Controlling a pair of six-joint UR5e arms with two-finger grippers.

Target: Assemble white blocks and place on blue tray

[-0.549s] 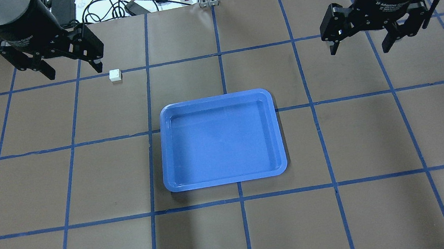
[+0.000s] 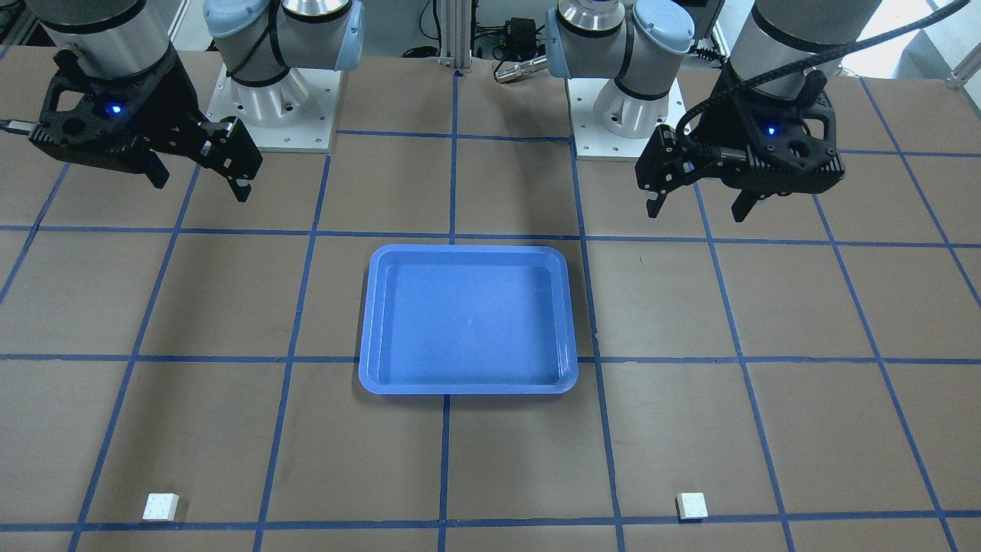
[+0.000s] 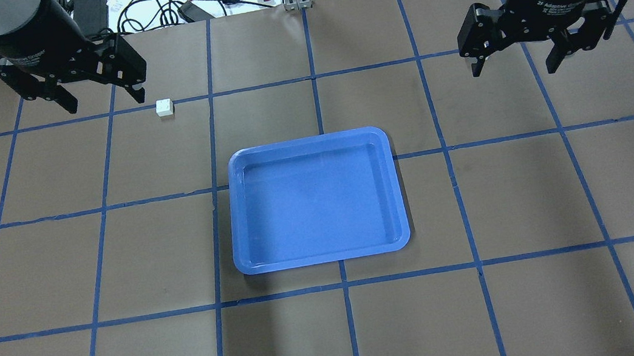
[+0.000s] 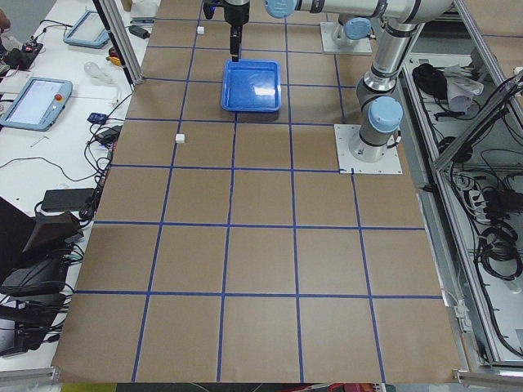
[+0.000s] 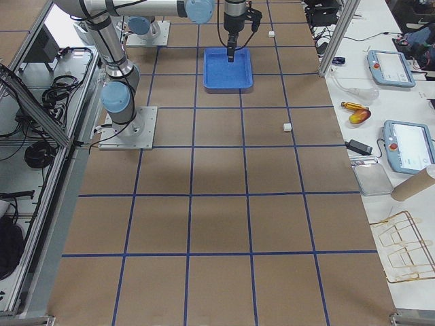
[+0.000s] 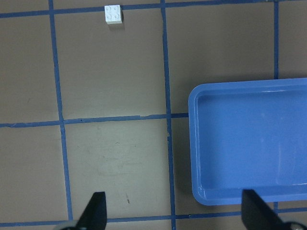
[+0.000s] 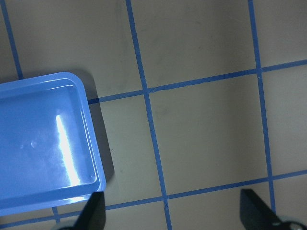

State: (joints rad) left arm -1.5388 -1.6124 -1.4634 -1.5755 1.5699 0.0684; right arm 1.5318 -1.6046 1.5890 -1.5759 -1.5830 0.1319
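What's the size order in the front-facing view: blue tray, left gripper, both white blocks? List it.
1. blue tray
2. left gripper, raised nearer the camera
3. left white block and right white block, alike

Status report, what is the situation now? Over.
Both empty: left gripper open, right gripper open. Two white blocks apart on table, not joined; blue tray empty. Nothing blocking.

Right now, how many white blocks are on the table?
2. The left block lies on the robot's left side, far across the table from its base. The right block lies opposite, on its right side. Both are outside the blue tray.
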